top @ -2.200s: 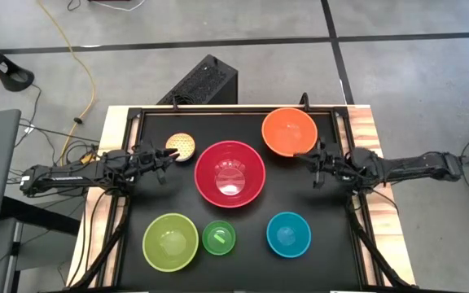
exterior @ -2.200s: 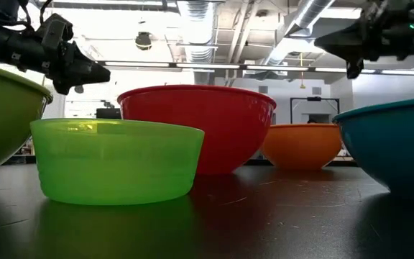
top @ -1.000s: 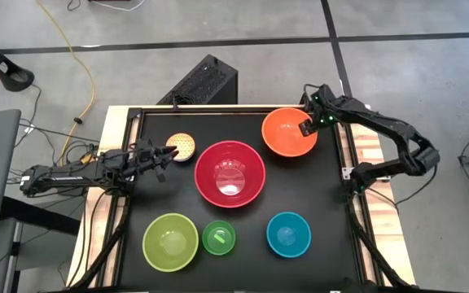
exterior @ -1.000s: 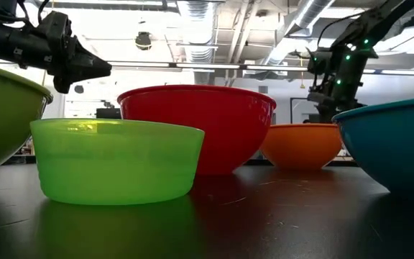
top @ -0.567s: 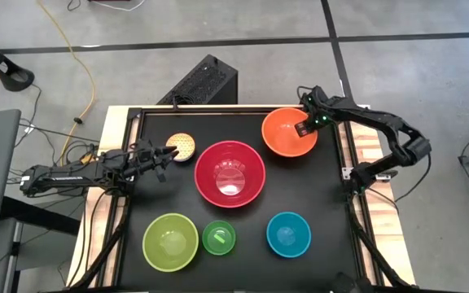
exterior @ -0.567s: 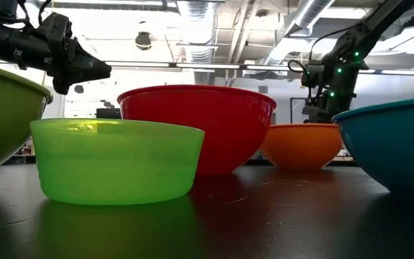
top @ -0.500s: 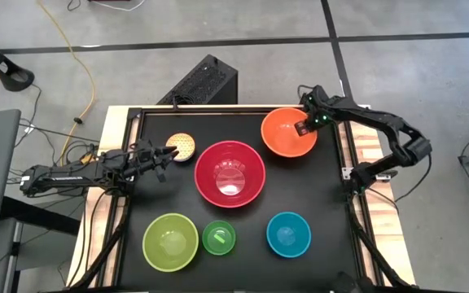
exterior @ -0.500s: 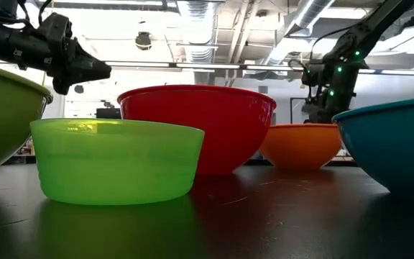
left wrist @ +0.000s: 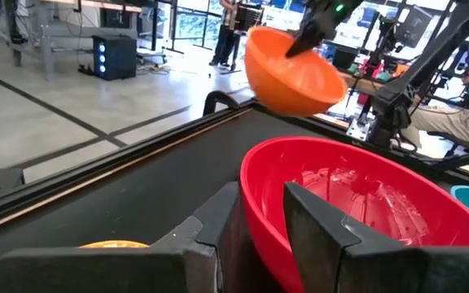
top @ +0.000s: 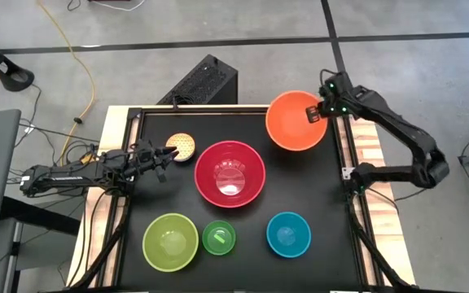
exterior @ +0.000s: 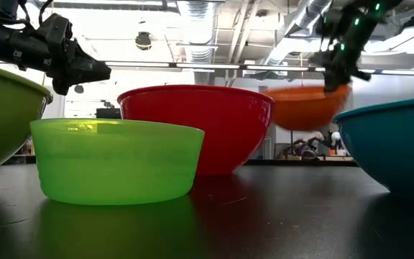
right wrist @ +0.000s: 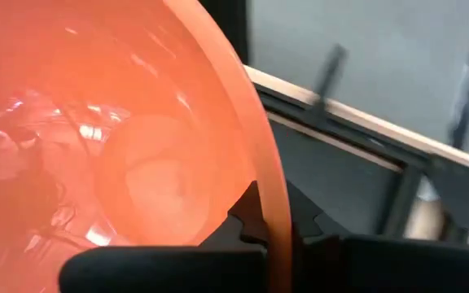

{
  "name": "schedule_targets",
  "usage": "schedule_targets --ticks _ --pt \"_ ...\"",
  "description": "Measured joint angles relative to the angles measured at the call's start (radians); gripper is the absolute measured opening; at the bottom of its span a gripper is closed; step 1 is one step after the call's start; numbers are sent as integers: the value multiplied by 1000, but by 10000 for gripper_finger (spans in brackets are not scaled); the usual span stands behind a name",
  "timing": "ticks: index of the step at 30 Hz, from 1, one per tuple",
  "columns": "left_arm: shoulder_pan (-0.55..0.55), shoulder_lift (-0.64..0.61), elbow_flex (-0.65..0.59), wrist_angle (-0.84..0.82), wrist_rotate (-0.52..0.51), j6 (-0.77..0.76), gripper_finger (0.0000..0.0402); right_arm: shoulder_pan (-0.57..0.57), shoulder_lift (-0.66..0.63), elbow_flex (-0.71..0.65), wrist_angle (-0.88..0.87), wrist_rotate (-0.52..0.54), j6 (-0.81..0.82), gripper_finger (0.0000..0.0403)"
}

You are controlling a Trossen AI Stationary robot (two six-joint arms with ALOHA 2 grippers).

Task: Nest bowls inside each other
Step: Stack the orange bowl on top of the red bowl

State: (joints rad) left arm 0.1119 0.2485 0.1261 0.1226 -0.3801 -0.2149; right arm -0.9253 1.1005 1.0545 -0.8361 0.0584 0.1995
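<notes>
An orange bowl point(top: 295, 122) hangs in the air over the table's far right corner, with my right gripper point(top: 316, 113) shut on its rim. On the black table stand a large red bowl point(top: 230, 172), a lime green bowl point(top: 170, 241), a small bright green bowl point(top: 218, 238), a blue bowl point(top: 288, 233) and a small patterned yellow bowl point(top: 182, 146), each on its base. My left gripper point(top: 166, 156) hovers level beside the yellow bowl, slightly open and touching nothing. My right gripper holds the orange bowl by its rim point(right wrist: 277, 224), on the side toward the table's right edge. One finger is inside the bowl and one outside. The fingers slant down from above and from the right. The bowl point(exterior: 304, 106) hangs tilted, clear of the table.
A black frame rail point(top: 218, 111) runs round the table top. A dark box point(top: 202, 81) stands on the floor behind the far edge. Bare black table point(top: 332, 187) lies between the blue bowl and the lifted orange one.
My right gripper has shut on the orange bowl's rim and gone up, a little toward the table's far right corner. The orange bowl, which stood on the table, is now lifted clear and tilted.
</notes>
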Motion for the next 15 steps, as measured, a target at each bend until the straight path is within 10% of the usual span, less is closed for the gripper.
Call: schedule_targets --ticks 15 --pt "0 0 0 0 -20 37 87 645 70 46 289 100 234 13"
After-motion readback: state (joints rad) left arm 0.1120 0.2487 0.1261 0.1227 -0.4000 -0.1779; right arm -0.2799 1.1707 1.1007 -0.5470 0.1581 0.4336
